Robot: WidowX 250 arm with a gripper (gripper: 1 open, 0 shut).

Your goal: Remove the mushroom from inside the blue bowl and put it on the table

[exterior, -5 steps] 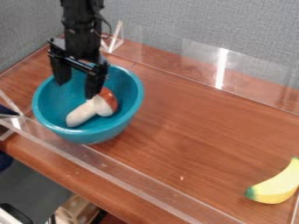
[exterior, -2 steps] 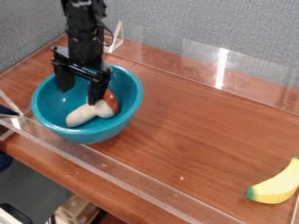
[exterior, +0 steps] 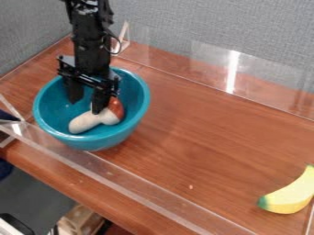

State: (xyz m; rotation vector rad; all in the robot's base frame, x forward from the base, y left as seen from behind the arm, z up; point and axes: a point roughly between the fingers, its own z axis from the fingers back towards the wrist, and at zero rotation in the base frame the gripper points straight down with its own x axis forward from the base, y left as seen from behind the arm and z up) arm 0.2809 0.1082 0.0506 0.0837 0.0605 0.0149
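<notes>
The blue bowl (exterior: 50, 119) stands at the left end of the table (exterior: 208, 119). Inside it lies the mushroom (exterior: 86, 120) on its side, cream stem toward the front left and reddish-brown cap (exterior: 117, 107) toward the right. My gripper (exterior: 91, 98) points straight down into the bowl. Its right black finger is at the mushroom, where stem meets cap, and its left one is over the empty bowl behind the stem. The fingertips hide part of the mushroom, and whether they press on it does not show.
A yellow banana (exterior: 289, 193) lies at the front right corner. Low clear acrylic walls (exterior: 123, 188) edge the table, with one panel (exterior: 233, 69) at the back. A grey wall rises behind.
The gripper has sunk a little deeper into the bowl and its fingers have drawn closer together. The mushroom and the bowl have not moved.
</notes>
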